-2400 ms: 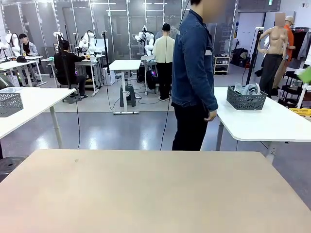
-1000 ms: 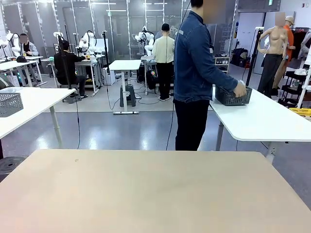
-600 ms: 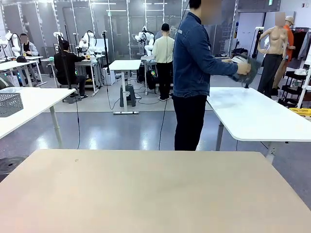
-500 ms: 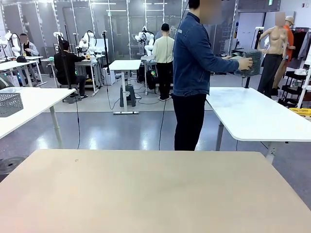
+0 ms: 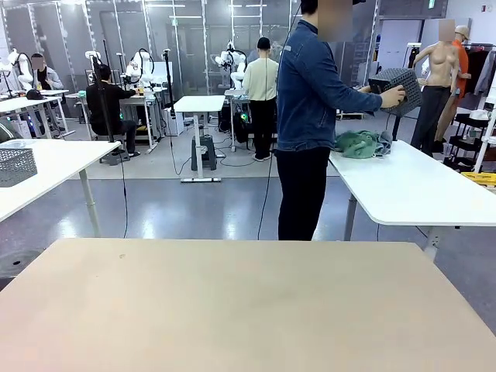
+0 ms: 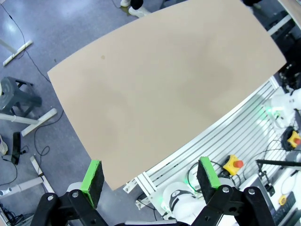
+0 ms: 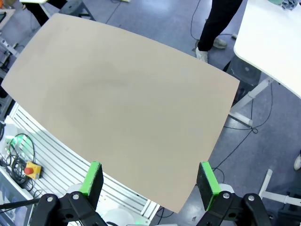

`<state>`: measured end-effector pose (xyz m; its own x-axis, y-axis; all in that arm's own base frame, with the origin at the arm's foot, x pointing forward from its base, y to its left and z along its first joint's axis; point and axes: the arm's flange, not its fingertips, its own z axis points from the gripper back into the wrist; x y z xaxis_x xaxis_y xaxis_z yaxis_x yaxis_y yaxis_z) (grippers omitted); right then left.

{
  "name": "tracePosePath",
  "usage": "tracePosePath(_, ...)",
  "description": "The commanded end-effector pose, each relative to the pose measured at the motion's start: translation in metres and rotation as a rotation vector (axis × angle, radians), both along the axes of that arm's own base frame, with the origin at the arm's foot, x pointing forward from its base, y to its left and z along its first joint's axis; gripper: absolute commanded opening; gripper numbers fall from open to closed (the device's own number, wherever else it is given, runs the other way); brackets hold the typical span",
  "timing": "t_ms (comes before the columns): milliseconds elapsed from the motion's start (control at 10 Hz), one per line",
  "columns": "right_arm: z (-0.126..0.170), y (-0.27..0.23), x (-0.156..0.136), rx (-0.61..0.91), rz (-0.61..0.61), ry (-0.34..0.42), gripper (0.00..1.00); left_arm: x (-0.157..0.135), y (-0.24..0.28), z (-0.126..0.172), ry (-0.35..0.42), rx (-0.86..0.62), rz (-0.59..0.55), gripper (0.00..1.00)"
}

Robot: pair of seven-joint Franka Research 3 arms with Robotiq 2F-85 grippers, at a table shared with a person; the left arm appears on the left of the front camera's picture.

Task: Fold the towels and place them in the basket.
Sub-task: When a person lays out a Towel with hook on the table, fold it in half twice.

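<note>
A person in a denim jacket stands at the far white table point(image 5: 411, 190) and holds the dark wire basket point(image 5: 397, 87) tipped up in both hands. A heap of green and grey towels point(image 5: 361, 144) lies on that white table below the basket. My left gripper point(image 6: 150, 178) hangs high above the beige table point(image 6: 164, 89), jaws open and nothing between them. My right gripper point(image 7: 150, 178) is likewise open high over the same beige table point(image 7: 122, 103), also with nothing in it.
The beige table point(image 5: 240, 302) in front of me is bare. Another dark wire basket point(image 5: 15, 164) stands on a white table at the left. Beyond the beige table's far edge is open floor, with the person's legs point(image 7: 221, 21) beside the white table.
The person picked the basket up off the white table, lifted it and tipped it, and the towels have dropped out onto that table. Neither gripper has changed.
</note>
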<state>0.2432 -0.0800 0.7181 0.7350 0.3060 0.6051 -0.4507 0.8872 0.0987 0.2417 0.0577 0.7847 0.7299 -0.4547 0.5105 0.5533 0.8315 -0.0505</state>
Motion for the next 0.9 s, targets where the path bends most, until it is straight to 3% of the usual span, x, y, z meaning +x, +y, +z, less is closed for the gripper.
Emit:
tracePosePath(0, 0.0001, 0.0015, 0.001, 0.003, 0.017, -0.002, 1.0, 0.0002, 0.0007, 0.0, 0.0, -0.003, -0.003, 1.0)
tracePosePath(800, 0.0001, 0.0015, 0.001, 0.003, 0.017, -0.002, 1.0, 0.0002, 0.0007, 0.0, 0.0, -0.003, -0.003, 1.0)
